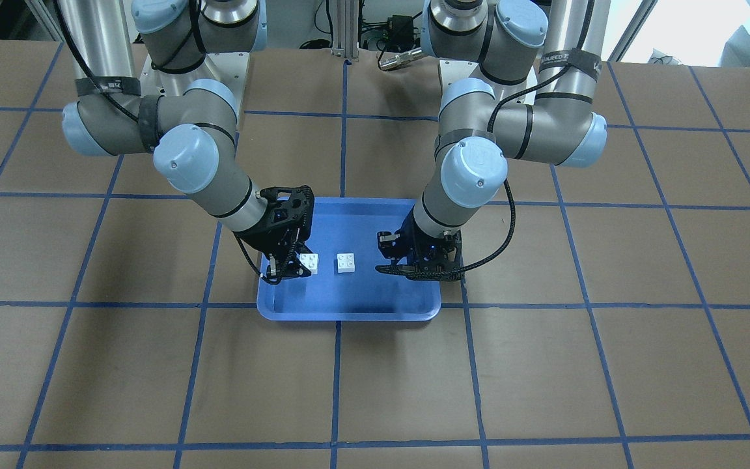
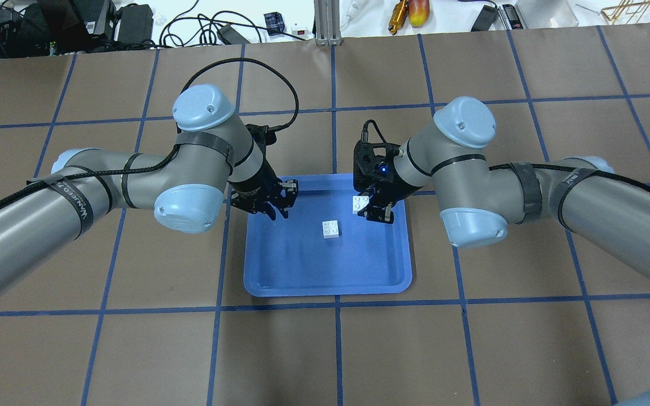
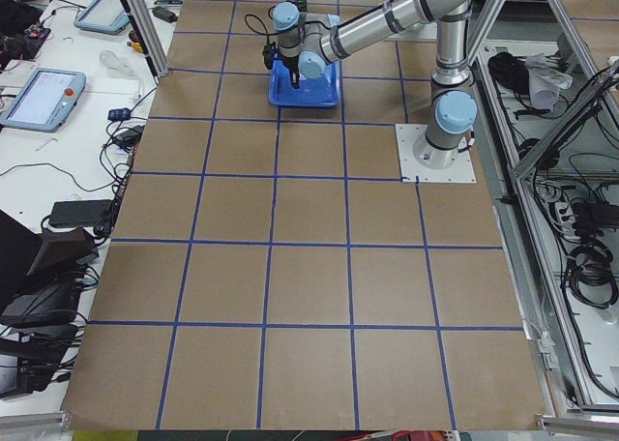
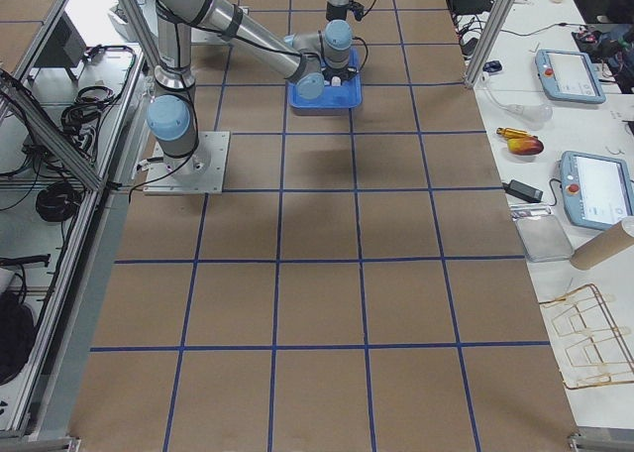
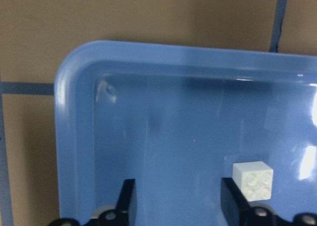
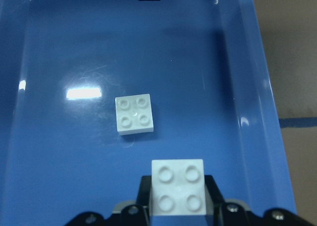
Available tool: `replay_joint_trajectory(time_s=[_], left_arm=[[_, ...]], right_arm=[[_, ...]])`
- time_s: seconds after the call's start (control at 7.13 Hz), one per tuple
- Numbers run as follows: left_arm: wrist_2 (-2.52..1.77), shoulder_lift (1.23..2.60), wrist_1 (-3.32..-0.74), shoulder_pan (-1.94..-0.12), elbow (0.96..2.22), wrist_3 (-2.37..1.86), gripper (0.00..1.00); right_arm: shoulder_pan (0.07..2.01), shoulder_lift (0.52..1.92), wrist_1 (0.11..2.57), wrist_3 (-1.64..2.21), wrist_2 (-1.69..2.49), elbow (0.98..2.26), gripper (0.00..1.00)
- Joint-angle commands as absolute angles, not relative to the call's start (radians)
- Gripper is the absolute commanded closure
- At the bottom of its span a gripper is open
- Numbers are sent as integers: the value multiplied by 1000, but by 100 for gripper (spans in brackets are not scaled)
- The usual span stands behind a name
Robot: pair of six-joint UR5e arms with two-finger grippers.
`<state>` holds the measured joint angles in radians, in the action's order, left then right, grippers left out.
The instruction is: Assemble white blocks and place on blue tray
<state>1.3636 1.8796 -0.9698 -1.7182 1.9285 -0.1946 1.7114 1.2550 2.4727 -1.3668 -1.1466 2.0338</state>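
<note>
The blue tray [image 2: 325, 290] lies at the table's middle. One white block [image 2: 332, 229] sits loose on its floor, studs up; it also shows in the front view [image 1: 347, 262] and the right wrist view [image 6: 133, 115]. My right gripper [image 2: 374, 210] is over the tray's far right part, shut on the second white block [image 6: 177, 186], seen too in the front view [image 1: 308, 262]. My left gripper [image 2: 274, 206] hovers over the tray's far left corner, open and empty. In the left wrist view its fingers [image 5: 128, 198] stand apart, with a white block [image 5: 253, 180] just to their right.
The table is brown board with a blue tape grid [image 2: 336, 349]. Cables, tools and an aluminium post [image 2: 325, 22] line the far edge. Both arms' elbows [image 2: 189, 208] are held high beside the tray. Tablets [image 4: 570, 75] lie on side benches.
</note>
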Motion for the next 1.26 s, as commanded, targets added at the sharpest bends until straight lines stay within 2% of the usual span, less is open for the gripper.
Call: replay_joint_trajectory(time_s=[0.0,1.12], left_arm=[[1316,1888,-965,-1717,1942,-198,100],[1270,1925,-905,-1759,1945,-270,100]], right_arm=[[1733,1217,2536,-1333,-1155,2058,100],[1796,1170,2576,-1250,-1172,2063,100]])
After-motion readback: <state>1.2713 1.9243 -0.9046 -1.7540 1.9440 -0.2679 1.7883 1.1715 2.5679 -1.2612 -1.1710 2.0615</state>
